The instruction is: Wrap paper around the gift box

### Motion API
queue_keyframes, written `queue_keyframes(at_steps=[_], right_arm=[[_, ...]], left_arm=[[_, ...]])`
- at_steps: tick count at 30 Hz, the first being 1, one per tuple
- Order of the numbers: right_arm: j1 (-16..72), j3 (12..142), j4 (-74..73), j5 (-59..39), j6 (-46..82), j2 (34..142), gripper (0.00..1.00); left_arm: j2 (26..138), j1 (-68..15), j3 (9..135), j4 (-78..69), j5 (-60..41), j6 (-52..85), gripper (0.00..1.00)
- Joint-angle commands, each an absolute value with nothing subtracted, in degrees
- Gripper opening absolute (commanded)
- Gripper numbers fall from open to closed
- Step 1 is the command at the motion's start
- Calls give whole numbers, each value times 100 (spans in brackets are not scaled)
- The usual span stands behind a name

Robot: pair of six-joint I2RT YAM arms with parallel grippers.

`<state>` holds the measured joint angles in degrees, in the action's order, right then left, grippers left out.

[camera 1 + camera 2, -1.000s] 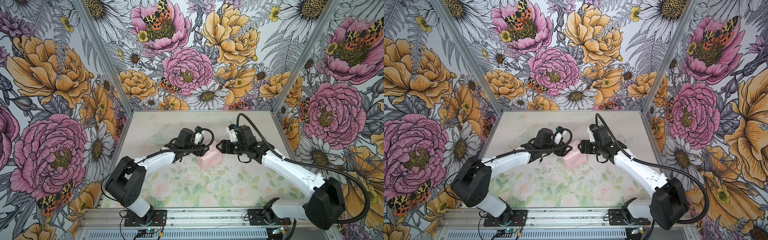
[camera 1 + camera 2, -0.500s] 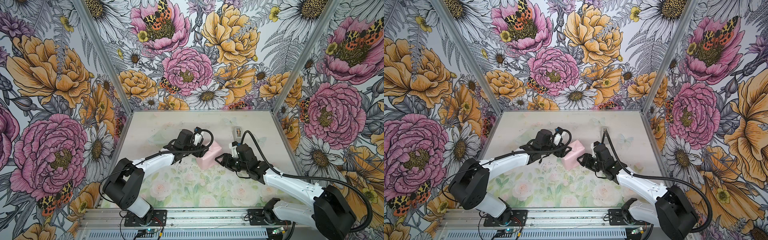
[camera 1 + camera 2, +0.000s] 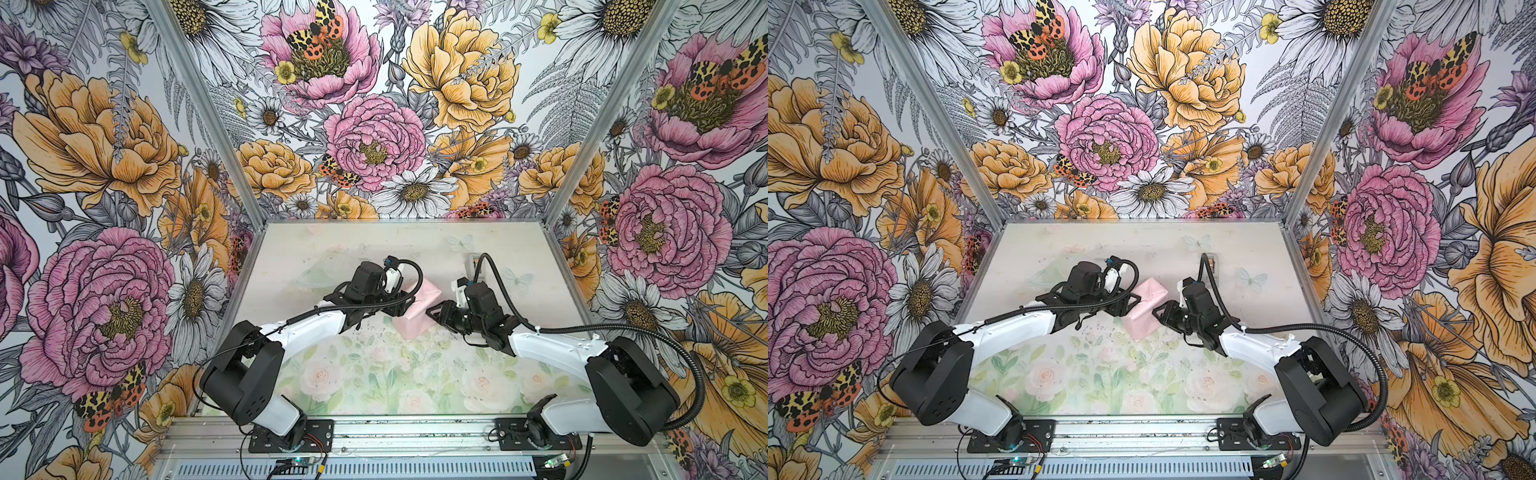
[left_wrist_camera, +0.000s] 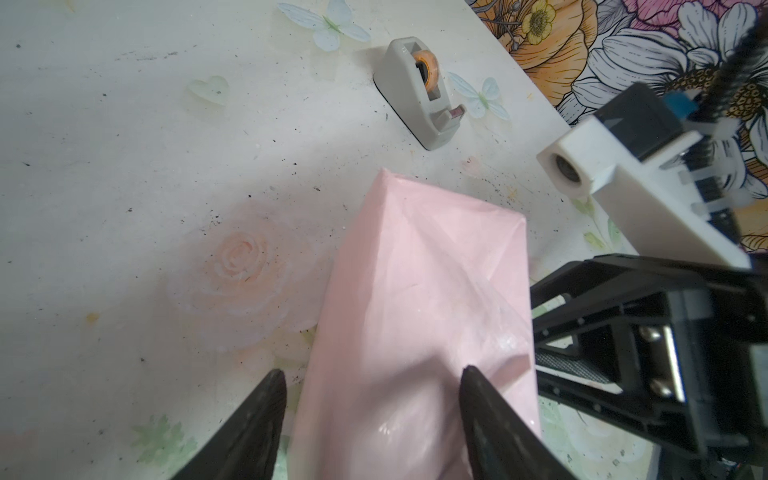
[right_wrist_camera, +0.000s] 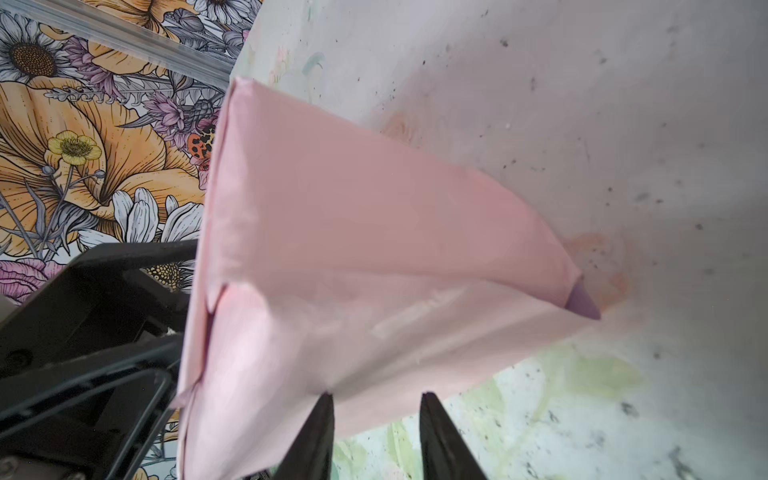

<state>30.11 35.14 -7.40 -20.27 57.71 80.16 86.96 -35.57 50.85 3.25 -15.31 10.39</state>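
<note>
The gift box is hidden inside the paper (image 3: 417,308), which is folded round it as a pale pink parcel (image 3: 1145,306) at mid-table. A lilac corner (image 5: 582,302) of the sheet pokes out at one end. My left gripper (image 4: 372,382) stands open over the parcel's left end. One of its fingers (image 4: 478,399) rests on the top face and the other is just off the side. My right gripper (image 5: 376,399) meets the parcel's right side (image 3: 434,311). Its jaws are narrow but apart, with the loose lower paper edge at their tips.
A grey tape dispenser (image 4: 419,91) with an orange-cored roll stands behind the right arm, towards the back right (image 3: 1212,262). The floral enclosure walls and metal posts (image 3: 557,199) stand round the table.
My right arm has swung from beside the dispenser down to the parcel's near right side, and its jaws have narrowed. The left gripper has stayed on the parcel.
</note>
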Motion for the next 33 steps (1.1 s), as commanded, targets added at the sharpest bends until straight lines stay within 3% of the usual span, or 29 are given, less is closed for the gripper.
queue_keyframes(at_steps=[1, 8, 12, 24, 33], right_arm=[[2808, 3831, -963, -2036, 5424, 8085, 38], [2773, 4101, 298, -1659, 5301, 7127, 62], [2940, 4195, 483, -1411, 5702, 6879, 68], [3248, 4810, 623, -1347, 5818, 7777, 67], [3270, 4876, 668, -1289, 5818, 8031, 61]], left_arm=[[8777, -3634, 4907, 587, -1346, 1054, 67], [8833, -3656, 4935, 558, -1183, 1084, 67], [8833, -3667, 4940, 548, -1148, 1094, 67], [8824, -3711, 4913, 515, -1095, 1103, 67], [8756, -3730, 4896, 529, -1036, 1098, 67]])
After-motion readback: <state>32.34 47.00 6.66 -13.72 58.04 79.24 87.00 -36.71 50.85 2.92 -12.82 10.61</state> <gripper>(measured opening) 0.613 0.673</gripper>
